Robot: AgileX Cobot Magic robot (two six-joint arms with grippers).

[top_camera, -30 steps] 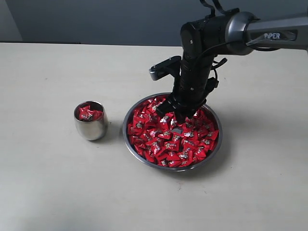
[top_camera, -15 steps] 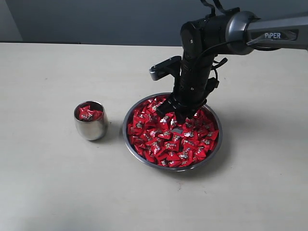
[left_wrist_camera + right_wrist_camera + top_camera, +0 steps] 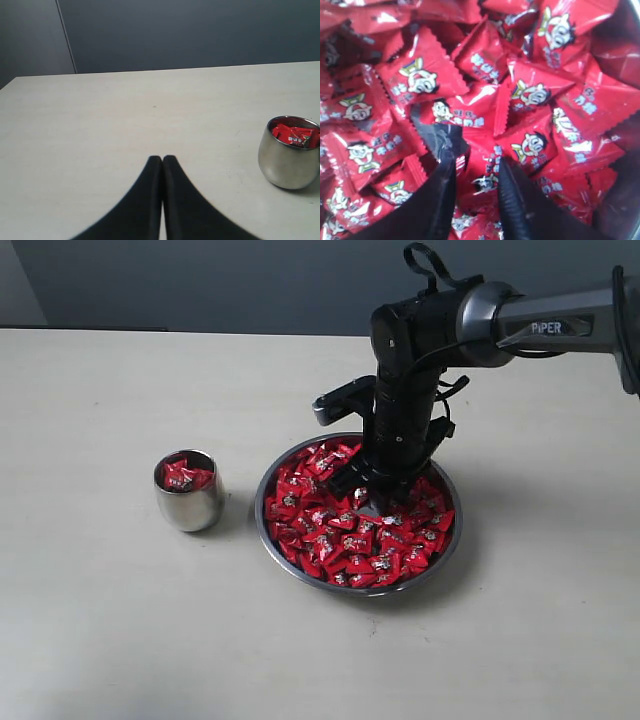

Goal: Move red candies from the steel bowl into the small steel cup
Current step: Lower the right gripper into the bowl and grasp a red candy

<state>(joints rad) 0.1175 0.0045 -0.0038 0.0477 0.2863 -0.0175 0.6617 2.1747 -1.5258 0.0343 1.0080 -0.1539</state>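
The steel bowl (image 3: 259, 512) sits right of centre, heaped with red candies (image 3: 345, 535). My right gripper (image 3: 368, 490) points down into the pile at the bowl's far side. In the right wrist view its black fingers (image 3: 512, 192) are pushed among the red candies (image 3: 422, 80), and the right gripper (image 3: 477, 161) is part open, not yet closed on any candy. The small steel cup (image 3: 188, 495) stands left of the bowl with a few candies (image 3: 186, 475) inside. In the left wrist view the cup (image 3: 289, 160) is off to one side of my left gripper (image 3: 162, 159), which is shut and holds nothing.
The pale table (image 3: 110, 630) runs out on all sides of the cup and bowl. A dark wall (image 3: 200, 280) closes the far edge. The left arm does not show in the exterior view.
The right arm has dropped slightly, pushing its fingers deeper into the candy pile. The cup and bowl have not moved.
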